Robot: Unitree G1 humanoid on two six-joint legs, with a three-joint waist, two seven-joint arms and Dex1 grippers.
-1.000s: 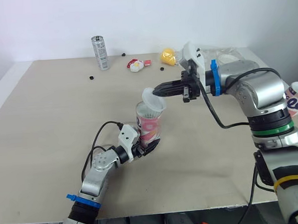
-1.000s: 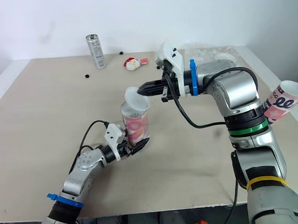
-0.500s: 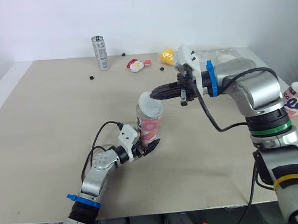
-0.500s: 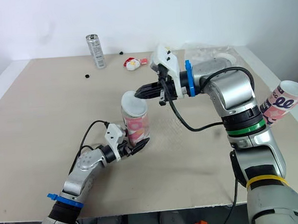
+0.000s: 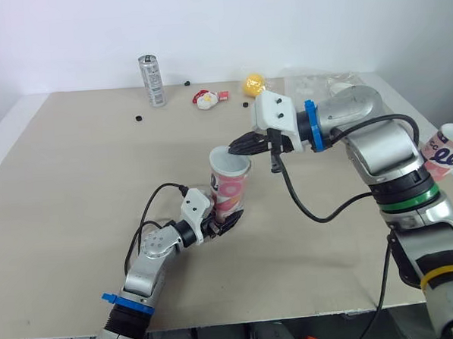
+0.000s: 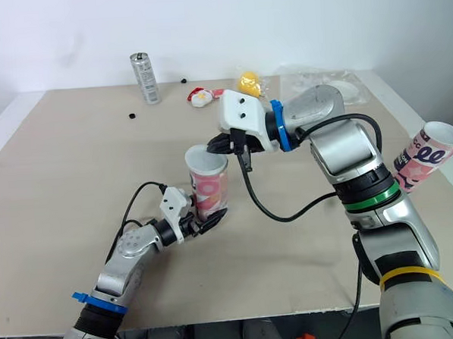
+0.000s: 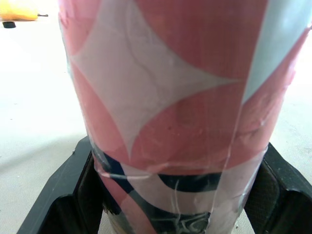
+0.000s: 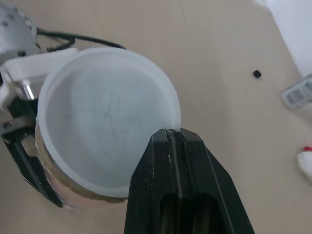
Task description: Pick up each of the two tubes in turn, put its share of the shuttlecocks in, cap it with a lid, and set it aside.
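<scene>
A pink and white tube (image 5: 229,194) stands upright on the table, and my left gripper (image 5: 214,222) is shut on its lower part. In the left wrist view the tube (image 7: 170,97) sits between the two black fingers (image 7: 63,195). A white lid (image 5: 230,159) lies flat over the tube's mouth. My right gripper (image 5: 237,146) reaches in from the right and presses its closed fingertips on the lid's rim (image 8: 105,136). The tube's contents are hidden under the lid. A second pink tube (image 6: 423,155) leans out at the table's right edge.
At the back of the table stand a silver can (image 5: 153,80), a red and white toy (image 5: 206,99), a yellow object (image 5: 254,84) and a clear plastic bag (image 5: 321,83). Small black bits (image 5: 139,118) lie near the can.
My right gripper has turned, bringing the lid from tilted above the tube to flat on its mouth. The left gripper and tube stayed put.
</scene>
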